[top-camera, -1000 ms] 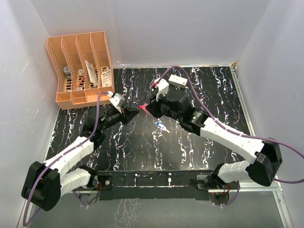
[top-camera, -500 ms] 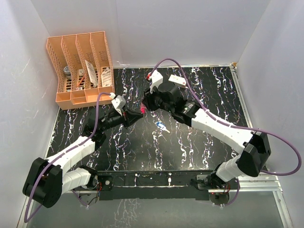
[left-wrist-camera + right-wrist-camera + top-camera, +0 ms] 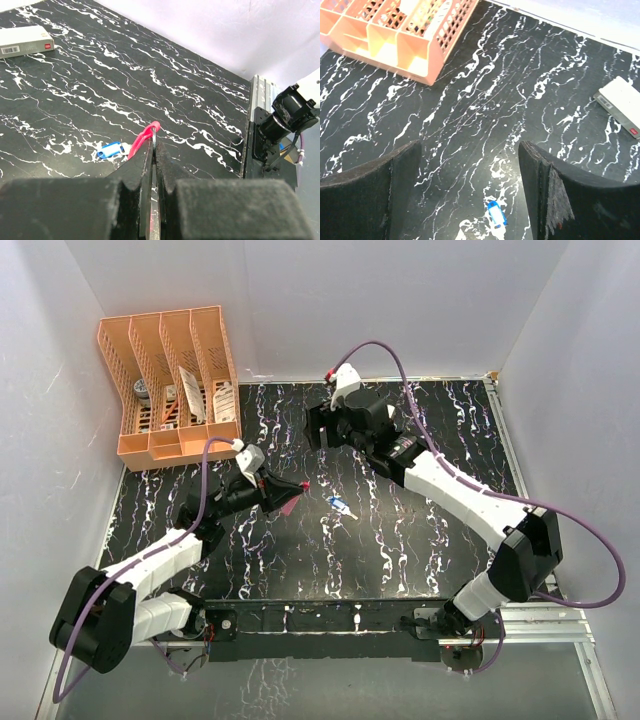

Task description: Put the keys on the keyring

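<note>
Blue key [image 3: 496, 214] lies well apart from white box [image 3: 622, 106], organizer [image 3: 395, 40].

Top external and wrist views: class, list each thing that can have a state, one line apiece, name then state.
left gripper: shut on the pink keyring
right gripper: open, empty
pink keyring: held between the fingers
blue key: loose, flat on the table
white box: lying flat
orange organizer: holds items
</note>
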Tool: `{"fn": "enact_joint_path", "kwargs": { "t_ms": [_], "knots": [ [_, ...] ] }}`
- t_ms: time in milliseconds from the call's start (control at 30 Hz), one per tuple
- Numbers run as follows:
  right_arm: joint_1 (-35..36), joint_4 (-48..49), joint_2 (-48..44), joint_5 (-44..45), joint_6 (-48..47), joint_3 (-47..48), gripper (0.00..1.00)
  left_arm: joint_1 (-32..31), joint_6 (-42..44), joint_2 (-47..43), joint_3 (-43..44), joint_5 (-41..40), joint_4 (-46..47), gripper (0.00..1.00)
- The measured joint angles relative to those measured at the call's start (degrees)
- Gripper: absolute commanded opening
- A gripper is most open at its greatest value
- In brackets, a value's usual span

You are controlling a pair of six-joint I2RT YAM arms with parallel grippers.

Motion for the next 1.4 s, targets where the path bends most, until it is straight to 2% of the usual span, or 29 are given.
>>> {"fn": "enact_joint_path", "kwargs": {
  "t_ms": [300,500,667,800,933,1100,1400],
  "knots": [
    [-1.9,1.7,-5.5,1.6,0.1,-5.6,0.75,0.0,-5.5,-0.6,-0.6,-7.7,4.0,0.00],
    [-1.9,5.6,-12.5,1.0,0.5,-14.1,0.67,0.0,-14.1,2.0,-2.7,-14.1,15.9,0.00],
    [-1.9,11.0,-18.7,-3.1,0.4,-21.9,0.66,0.2,-21.6,7.6,-2.8,-16.3,26.1,0.00],
    [-1.9,13.4,-18.9,-6.5,0.9,-22.0,0.66,0.5,-28.1,13.0,-2.8,-16.9,35.0,0.00],
    [-1.9,14.1,-18.0,-9.3,1.8,-22.0,0.63,0.5,-33.4,18.2,-2.9,-17.3,39.8,0.00],
    [-1.9,15.4,-17.5,-12.0,3.3,-22.7,0.58,0.7,-37.5,21.3,-2.9,-17.2,41.0,0.00],
    [-1.9,15.6,-14.2,-11.7,4.5,-22.7,0.58,1.3,-43.1,21.3,-0.9,-13.9,42.7,0.00]
  ]
}}
